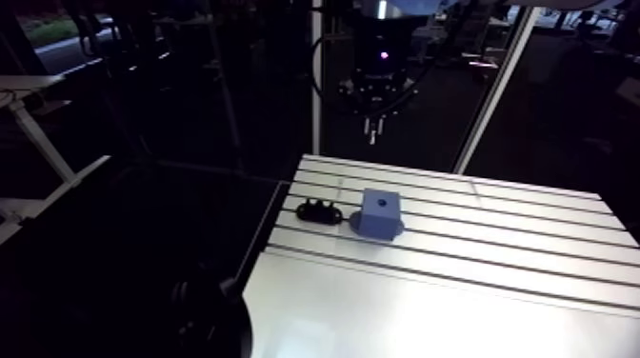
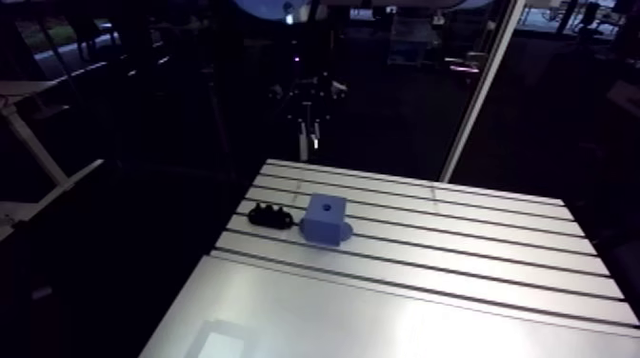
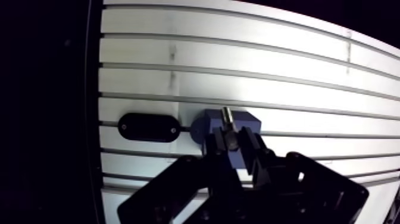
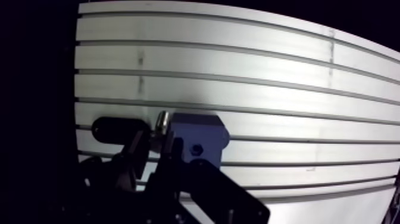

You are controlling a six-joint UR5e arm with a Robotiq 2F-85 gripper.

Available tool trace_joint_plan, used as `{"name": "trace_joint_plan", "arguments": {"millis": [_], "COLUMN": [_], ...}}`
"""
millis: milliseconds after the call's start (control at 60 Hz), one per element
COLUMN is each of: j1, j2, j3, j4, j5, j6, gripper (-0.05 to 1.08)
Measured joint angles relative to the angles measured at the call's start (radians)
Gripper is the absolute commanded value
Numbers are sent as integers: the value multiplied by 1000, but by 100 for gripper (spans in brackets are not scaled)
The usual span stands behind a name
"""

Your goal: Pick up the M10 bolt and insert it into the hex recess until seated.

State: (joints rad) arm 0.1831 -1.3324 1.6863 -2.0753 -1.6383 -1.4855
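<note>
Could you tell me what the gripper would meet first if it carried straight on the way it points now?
Probably the blue block: the bolt held in the gripper lines up over it in the wrist view, though depth is unclear.

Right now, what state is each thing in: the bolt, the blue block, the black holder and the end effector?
bolt: gripped at the fingertips, in the air, not yet inserted.
blue block: standing upright, the recess in its top empty.
black holder: lying flat beside the block; contents unclear.
end effector: shut on the bolt, raised clear of the block.
</note>
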Motion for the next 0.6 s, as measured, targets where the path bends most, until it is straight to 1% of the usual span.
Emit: {"name": "trace_joint_plan", "arguments": {"millis": [150, 383, 600], "j1": [-2, -10, -44], "j2": [-2, -1, -1], "j3": [-45, -95, -115], "j4": [89, 220, 293], "j5": [5, 21, 28], "j6": [0, -1, 0], "gripper": [94, 99, 103]}}
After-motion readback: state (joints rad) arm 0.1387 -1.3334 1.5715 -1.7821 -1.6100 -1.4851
